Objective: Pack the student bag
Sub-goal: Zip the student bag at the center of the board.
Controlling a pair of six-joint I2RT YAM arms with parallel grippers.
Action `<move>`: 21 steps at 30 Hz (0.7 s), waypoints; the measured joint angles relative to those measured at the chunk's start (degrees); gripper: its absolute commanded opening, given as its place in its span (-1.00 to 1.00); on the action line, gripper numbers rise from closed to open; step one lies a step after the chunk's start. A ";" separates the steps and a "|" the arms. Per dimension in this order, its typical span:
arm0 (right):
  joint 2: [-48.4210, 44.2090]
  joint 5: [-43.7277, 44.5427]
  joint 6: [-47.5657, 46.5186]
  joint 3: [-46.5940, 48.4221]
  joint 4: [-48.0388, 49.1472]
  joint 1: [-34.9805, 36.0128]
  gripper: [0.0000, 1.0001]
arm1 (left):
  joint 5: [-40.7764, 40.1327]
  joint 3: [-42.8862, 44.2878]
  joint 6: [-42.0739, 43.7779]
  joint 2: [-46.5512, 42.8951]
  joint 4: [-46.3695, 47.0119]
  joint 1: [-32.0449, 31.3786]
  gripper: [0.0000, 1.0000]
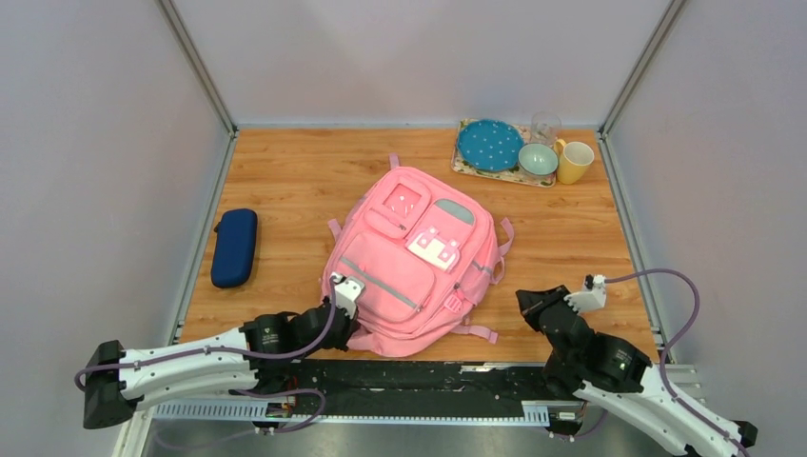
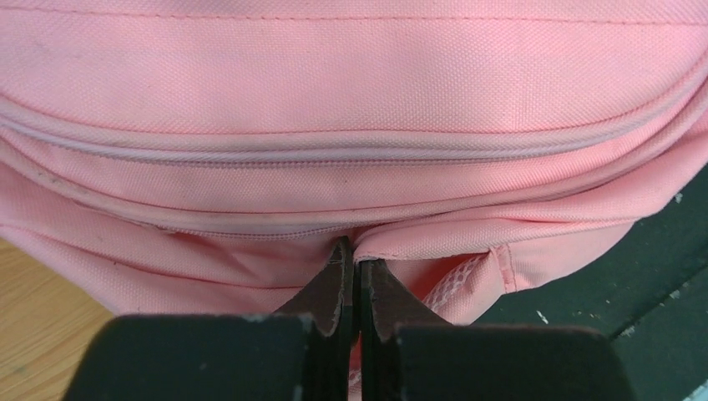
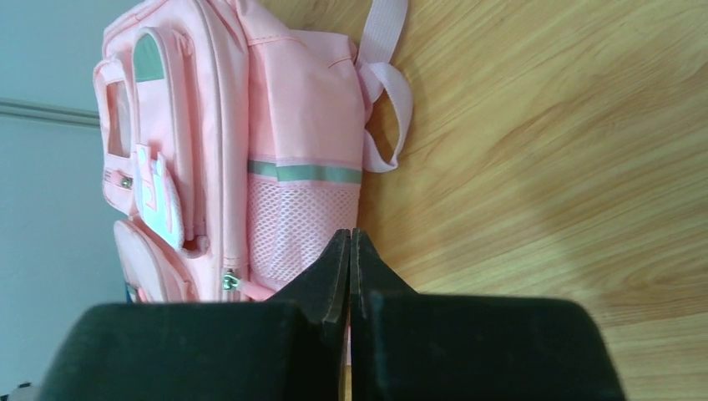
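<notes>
Pale grey panels wall a wooden table (image 1: 285,171). At its left edge lies a navy blue zip case (image 1: 234,247), well apart from everything else. Next comes the left gripper (image 2: 355,263), jaws pressed together, tips touching the near-left edge of the student bag (image 1: 419,262); whether any fabric is caught between them I cannot tell. That pink bag lies face up in the middle, its zips looking closed. Right of it the right gripper (image 3: 350,238) hangs apart from the bag, jaws pressed together on nothing. A tray (image 1: 461,166) of dishes sits far right. Packing seems barely begun: the bag wants opening first, which calls for finding a zip pull while the other arm steadies the fabric
</notes>
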 measured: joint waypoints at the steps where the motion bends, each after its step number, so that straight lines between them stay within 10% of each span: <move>1: -0.96 0.37 -0.68 -0.39 -0.52 -0.02 -1.00 | -0.31 0.39 0.50 0.33 -0.35 0.57 -1.00; 11: 8.83 -0.31 -8.76 -1.38 4.98 -0.07 -0.24 | 2.67 0.63 4.00 0.72 -0.57 11.93 -1.00; 21: 27.47 -16.15 -27.41 1.81 22.71 -0.07 -0.23 | 4.33 0.83 4.17 1.81 0.15 13.14 -1.00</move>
